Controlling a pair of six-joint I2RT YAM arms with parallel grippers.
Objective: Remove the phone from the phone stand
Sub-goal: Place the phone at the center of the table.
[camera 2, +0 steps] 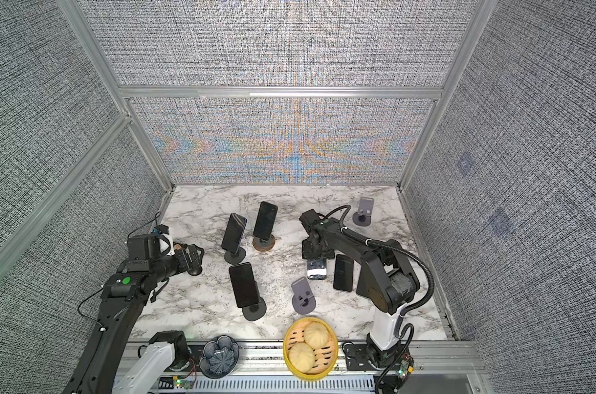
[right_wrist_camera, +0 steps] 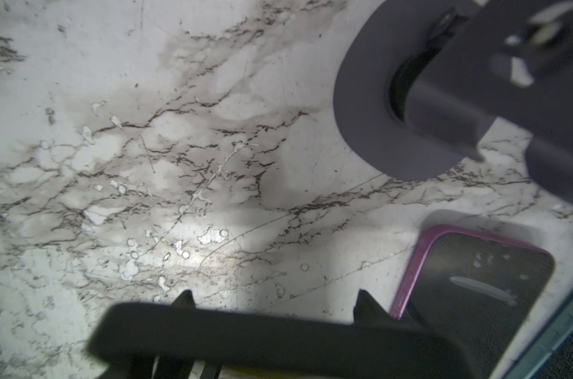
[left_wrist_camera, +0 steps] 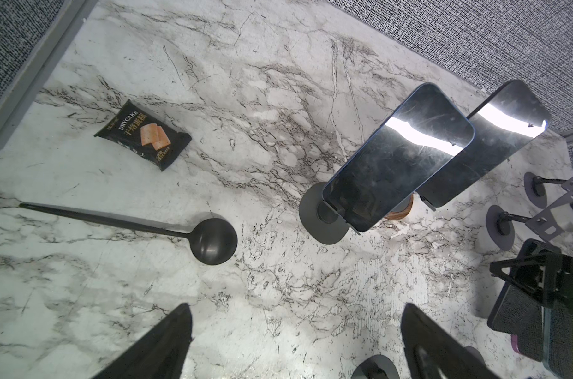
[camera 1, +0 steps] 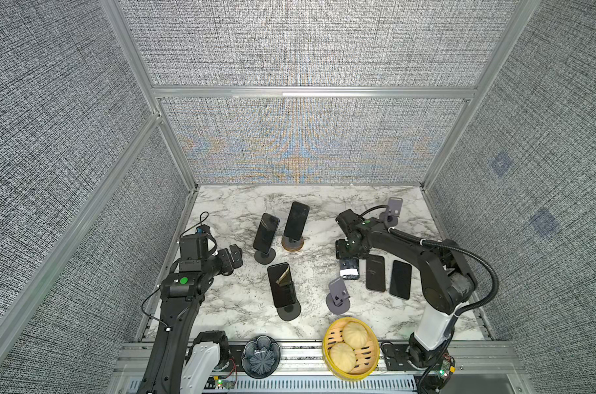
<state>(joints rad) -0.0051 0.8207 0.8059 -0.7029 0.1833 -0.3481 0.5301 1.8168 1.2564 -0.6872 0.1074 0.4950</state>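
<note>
— Hovering at the left of the table, my left gripper gapes wide, nothing between its fingers.
— And your right gripper?
— Low over the phone, which is off every stand, just beside the empty purple stand. I'm clamping it, not merely straddling it.

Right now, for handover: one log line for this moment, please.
left gripper: open, empty | right gripper: shut on dark glossy phone, above white marble table | purple-grey round-based phone stand: empty
</note>
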